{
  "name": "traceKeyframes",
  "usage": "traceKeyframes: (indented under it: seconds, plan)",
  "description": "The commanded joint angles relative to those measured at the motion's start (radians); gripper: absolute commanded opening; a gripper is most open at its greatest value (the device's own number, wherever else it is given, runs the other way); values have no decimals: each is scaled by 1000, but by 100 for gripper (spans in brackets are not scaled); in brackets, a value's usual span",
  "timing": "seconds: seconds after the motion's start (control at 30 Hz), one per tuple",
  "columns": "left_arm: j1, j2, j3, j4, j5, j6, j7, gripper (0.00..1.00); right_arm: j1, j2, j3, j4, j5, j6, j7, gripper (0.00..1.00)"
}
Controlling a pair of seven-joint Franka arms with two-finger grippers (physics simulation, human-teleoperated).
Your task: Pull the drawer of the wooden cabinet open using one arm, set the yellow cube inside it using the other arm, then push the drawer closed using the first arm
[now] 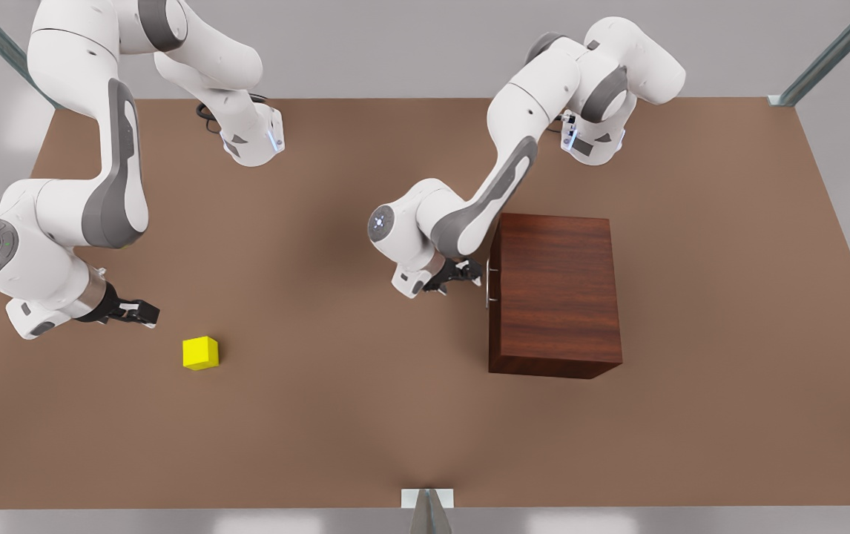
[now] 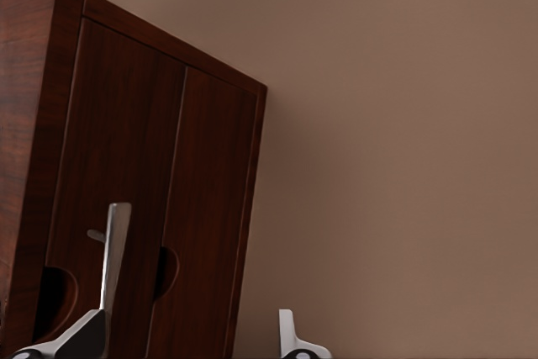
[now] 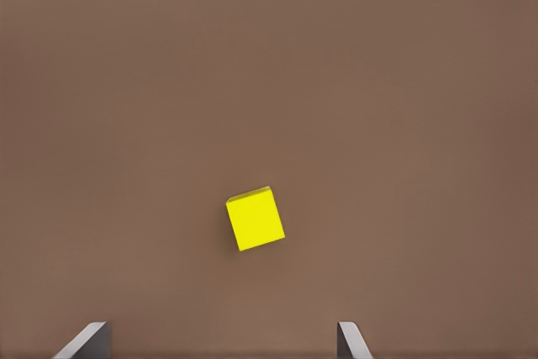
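While shut, drawer [image 1: 492, 282] unfilled

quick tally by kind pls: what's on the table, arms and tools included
Wooden cabinet, its drawer shut, bar handle on the front: 1
Yellow cube: 1
Franka arms: 2
Tools: 2, both open; left tool at the handle, right tool near the cube
Total: 6
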State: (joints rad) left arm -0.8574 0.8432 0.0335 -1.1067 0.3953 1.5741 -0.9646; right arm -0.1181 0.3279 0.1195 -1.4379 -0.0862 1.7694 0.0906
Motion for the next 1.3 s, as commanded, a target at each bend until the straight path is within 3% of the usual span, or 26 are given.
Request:
traceKeyframes:
  seconds: [0.0, 0.63, 0.97, 1.27]
  plan:
    - [0, 0, 0, -1, 39, 3, -134, 100, 2, -1, 0, -1, 0, -1, 8, 100]
    - [15, 40, 0, -10, 48, 44, -177, 100, 2, -1, 0, 1, -3, -1, 6, 100]
    - [11, 47, -35, 21, 27, 155, -276, 100, 2, 0, 0, 1, -3, -1, 8, 100]
    - [-52, 50, -33, 33, 37, 178, -318, 100, 0, -1, 0, 1, -3, -1, 9, 100]
